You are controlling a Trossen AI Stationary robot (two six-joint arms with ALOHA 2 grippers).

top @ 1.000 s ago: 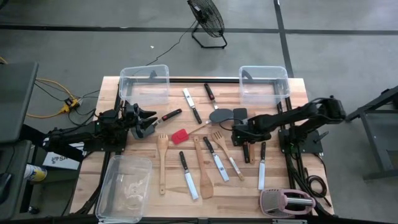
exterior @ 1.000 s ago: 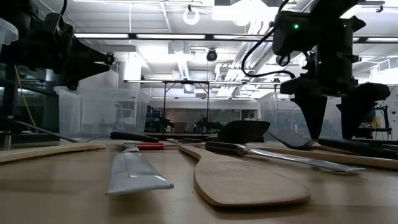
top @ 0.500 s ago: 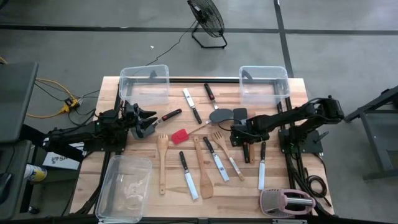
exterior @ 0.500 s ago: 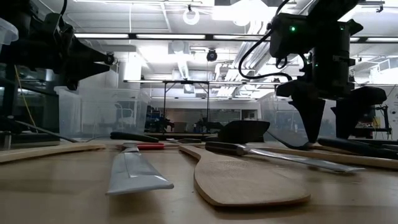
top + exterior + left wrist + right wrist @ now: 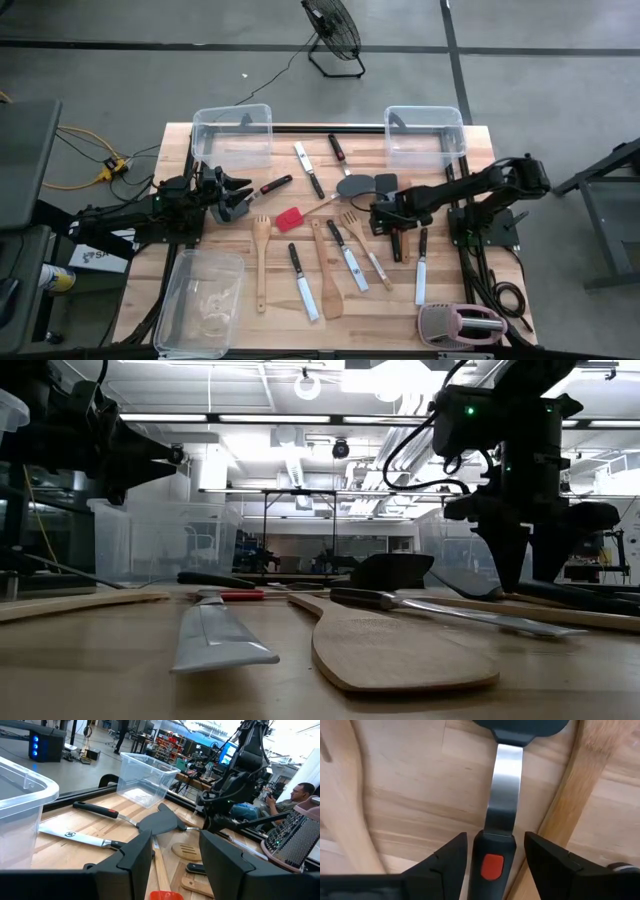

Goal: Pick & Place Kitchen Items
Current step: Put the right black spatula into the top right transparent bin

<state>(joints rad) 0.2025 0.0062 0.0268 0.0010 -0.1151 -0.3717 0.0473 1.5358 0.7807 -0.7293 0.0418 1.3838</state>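
Kitchen items lie loose across the table (image 5: 180,290); by your count from above, none has gone into a bin yet. Nearest you, the clear bin (image 5: 200,305) at the front left holds no utensil, and knives (image 5: 303,282) and wooden spoons (image 5: 261,262) lie across the front half.

Mid-table, your right gripper (image 5: 392,218) is down over the black-handled spatula (image 5: 503,795). Its fingers (image 5: 445,857) straddle the handle at a moderate gap, close beside it on both sides, no firm clamp visible. Judged step: grasp of a first item, lift and placing still to do.

Your left gripper (image 5: 232,195) waits at the left edge, partly open, holding nothing. The red spatula (image 5: 290,219) lies untouched between the arms.

Farthest off, both rear bins (image 5: 233,130) hold none of the utensils.
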